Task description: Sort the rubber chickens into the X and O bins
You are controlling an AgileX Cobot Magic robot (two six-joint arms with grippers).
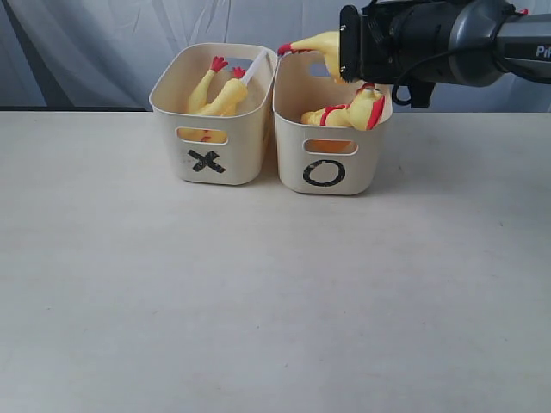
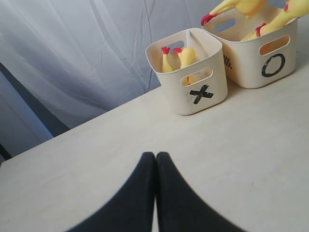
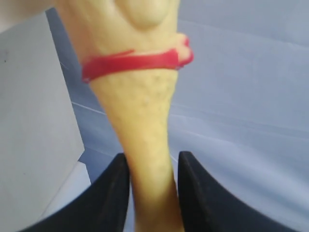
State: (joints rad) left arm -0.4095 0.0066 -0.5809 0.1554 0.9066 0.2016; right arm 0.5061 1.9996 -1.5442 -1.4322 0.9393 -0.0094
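Note:
Two cream bins stand side by side at the table's back. The X bin [image 1: 245, 155] holds two yellow rubber chickens [image 1: 225, 96]. The O bin [image 1: 366, 159] holds another chicken [image 1: 353, 112]. Above the O bin's back rim, a further chicken [image 1: 317, 45] sticks out sideways from the right arm [image 1: 430, 39]. In the right wrist view its neck [image 3: 149, 145] lies between the right gripper's [image 3: 153, 162] fingers, with a gap on one side; the jaws are open. My left gripper [image 2: 155, 155] is shut and empty, above the bare table in front of the X bin [image 2: 217, 72].
A grey-blue curtain [image 1: 103, 43] hangs behind the table. The beige tabletop [image 1: 258, 301] stretches in front of both bins. The two bins touch along their inner walls.

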